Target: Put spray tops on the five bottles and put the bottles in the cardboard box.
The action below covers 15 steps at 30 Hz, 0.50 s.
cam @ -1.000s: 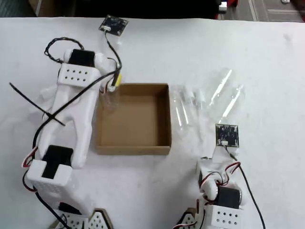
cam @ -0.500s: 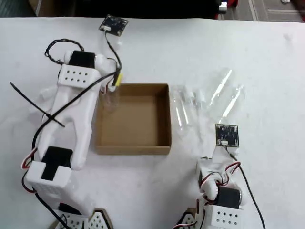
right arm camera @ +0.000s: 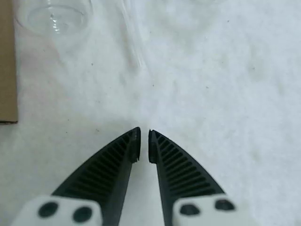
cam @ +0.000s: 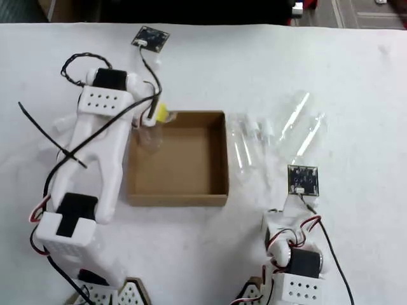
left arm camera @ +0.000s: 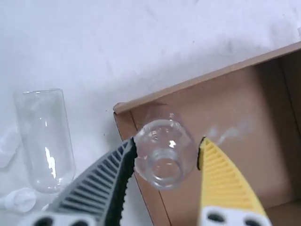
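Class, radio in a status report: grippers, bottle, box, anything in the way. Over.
Left gripper open around clear bottle in cardboard box corner. Right gripper shut, holding nothing, over table. Nothing between bottle and box.

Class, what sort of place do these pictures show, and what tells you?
Probably a robotics lab bench: two small robot arms stand at a white table, the left gripper is open around a clear bottle in a cardboard box corner, and more bottles lie beside it.
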Each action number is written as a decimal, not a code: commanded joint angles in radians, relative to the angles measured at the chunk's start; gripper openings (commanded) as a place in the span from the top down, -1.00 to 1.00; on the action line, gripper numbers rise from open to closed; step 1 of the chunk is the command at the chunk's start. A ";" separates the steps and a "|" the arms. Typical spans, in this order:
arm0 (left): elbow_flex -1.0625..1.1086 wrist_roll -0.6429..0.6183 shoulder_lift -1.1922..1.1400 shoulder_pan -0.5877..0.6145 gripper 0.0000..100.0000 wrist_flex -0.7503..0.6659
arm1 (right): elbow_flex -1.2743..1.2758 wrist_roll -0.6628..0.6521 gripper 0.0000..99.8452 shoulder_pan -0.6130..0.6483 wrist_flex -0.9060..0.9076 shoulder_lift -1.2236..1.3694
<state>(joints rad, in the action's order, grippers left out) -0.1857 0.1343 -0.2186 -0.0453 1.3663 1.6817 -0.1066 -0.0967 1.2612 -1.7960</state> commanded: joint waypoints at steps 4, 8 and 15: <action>-0.203 -0.012 0.016 0.002 0.57 0.147 | 0.009 0.002 0.97 0.004 0.005 -0.005; -0.313 -0.012 0.013 -0.002 0.55 0.226 | 0.009 0.002 0.97 0.004 0.005 -0.005; -0.431 -0.012 0.018 0.019 0.50 0.310 | 0.009 0.002 0.97 0.002 0.005 -0.005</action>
<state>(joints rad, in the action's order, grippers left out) -0.5094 0.1343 -0.2217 -0.0453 1.6226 1.6817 -0.1066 -0.0967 1.2612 -1.7960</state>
